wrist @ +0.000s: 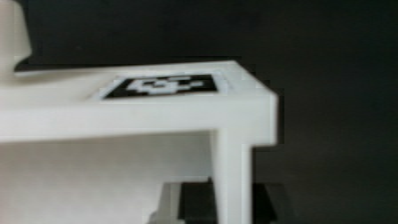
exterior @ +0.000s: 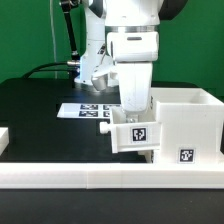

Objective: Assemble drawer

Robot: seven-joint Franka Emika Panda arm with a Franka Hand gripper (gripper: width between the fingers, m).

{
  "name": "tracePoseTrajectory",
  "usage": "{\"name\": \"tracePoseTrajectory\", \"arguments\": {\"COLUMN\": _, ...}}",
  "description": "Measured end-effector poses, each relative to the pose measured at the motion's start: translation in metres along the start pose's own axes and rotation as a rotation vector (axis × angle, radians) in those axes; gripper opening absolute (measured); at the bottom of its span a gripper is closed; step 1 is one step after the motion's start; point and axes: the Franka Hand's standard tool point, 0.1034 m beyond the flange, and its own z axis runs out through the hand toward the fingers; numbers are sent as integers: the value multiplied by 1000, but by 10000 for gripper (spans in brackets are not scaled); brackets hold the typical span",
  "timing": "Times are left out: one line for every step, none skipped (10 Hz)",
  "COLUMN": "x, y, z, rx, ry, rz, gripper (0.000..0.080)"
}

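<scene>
Drawer tray (exterior: 136, 131) sits under our claw (exterior: 133, 112), whose grip we cannot tell, beside the casing (exterior: 185, 122) at the exterior view's right, near the front bar (exterior: 110, 178). We judge insertion unfinished; the marker board (exterior: 90, 110) lies behind on the desk (exterior: 40, 120).

Tray (exterior: 133, 131) touches the casing's (exterior: 190, 120) exterior-view left side — marker board (exterior: 88, 110) lies behind.

A marker board (exterior: 88, 110) lies flat on the black table (exterior: 35, 105) — a long white border bar (exterior: 100, 180) edges the front.
</scene>
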Motion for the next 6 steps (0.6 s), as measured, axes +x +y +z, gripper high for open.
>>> {"name": "tracePoseTrajectory", "arguments": {"x": 0, "y": 0, "z": 0, "rx": 0, "ry": -1, "rz": -6, "gripper": 87}}
{"name": "tracePoseTrajectory", "arguments": {"x": 0, "y": 0, "z": 0, "rx": 1, "ry": -1, "rz": -5, "gripper": 87}}
{"name": "tracePoseTrajectory", "arguments": {"x": -1, "y": 0, "z": 0, "rx": 0, "ry": -1, "rz": -5, "gripper": 278}}
{"name": "tracePoseTrajectory", "arguments": {"x": -1, "y": 1, "z": -2, "rx": -1, "ry": -3, "rz": -5, "gripper": 278}}
{"name": "tracePoseTrajectory", "arguments": {"x": 0, "y": 1, "z": -6, "rx": 3, "ry": -6, "rz": -7, "gripper": 476}}
{"name": "tracePoseTrajectory", "arguments": {"x": 1, "y": 2, "z": -11, "rx": 2, "ry": -9, "rz": -10, "gripper": 591}}
